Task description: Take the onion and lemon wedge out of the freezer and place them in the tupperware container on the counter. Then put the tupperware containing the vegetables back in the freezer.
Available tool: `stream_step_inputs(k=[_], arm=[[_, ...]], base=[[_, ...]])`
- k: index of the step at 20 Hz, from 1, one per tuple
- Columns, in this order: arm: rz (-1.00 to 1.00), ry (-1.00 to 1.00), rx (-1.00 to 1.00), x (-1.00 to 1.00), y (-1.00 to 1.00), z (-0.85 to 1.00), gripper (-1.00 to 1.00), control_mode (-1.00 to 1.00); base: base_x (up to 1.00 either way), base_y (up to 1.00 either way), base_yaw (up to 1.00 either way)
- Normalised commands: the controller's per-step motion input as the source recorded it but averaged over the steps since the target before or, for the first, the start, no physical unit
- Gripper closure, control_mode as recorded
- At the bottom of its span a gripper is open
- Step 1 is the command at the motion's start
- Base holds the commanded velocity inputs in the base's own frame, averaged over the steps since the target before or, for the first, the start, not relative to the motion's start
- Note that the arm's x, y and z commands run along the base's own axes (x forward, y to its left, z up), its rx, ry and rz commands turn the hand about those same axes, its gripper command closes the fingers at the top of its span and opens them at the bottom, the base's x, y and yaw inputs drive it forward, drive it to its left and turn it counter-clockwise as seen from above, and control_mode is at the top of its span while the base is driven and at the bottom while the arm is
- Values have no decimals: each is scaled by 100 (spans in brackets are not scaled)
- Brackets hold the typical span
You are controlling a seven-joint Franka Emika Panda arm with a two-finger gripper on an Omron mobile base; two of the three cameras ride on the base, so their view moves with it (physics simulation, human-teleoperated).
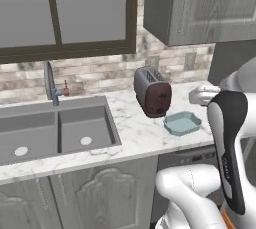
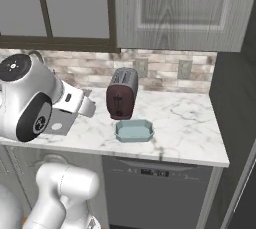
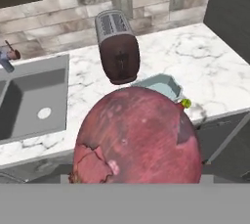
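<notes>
The round dark red-purple onion (image 3: 138, 137) looms close before the hand camera, hiding the fingertips; the pincer stands wide, seemingly clamped round it. A tiny yellow-green stem tip (image 3: 185, 103) peeks past its two-o'clock edge. Behind, the shallow pale teal tupperware container (image 2: 134, 130) sits empty on the white marble counter (image 2: 185, 123), the dark red toaster (image 2: 121, 94) at its eleven o'clock.

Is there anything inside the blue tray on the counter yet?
No. In the right base view the tupperware container sits on the counter in front of the toaster with nothing inside it.
</notes>
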Motion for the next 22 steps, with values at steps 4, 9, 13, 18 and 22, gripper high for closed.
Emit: stream_step_inputs(k=[4,9,13,18,22], arm=[[-9,27,5,18,-43,-69,100,-100],[-6,22,3,37,-21,-48,100,-100],[-7,32,0,62,-1,-28,100,-100],[-2,24,2,66,-3,-28,100,-100],[0,13,4,56,-33,-42,100,-100]], base=[[0,0,0],[0,0,0],[0,0,0],[0,0,0],[0,0,0]])
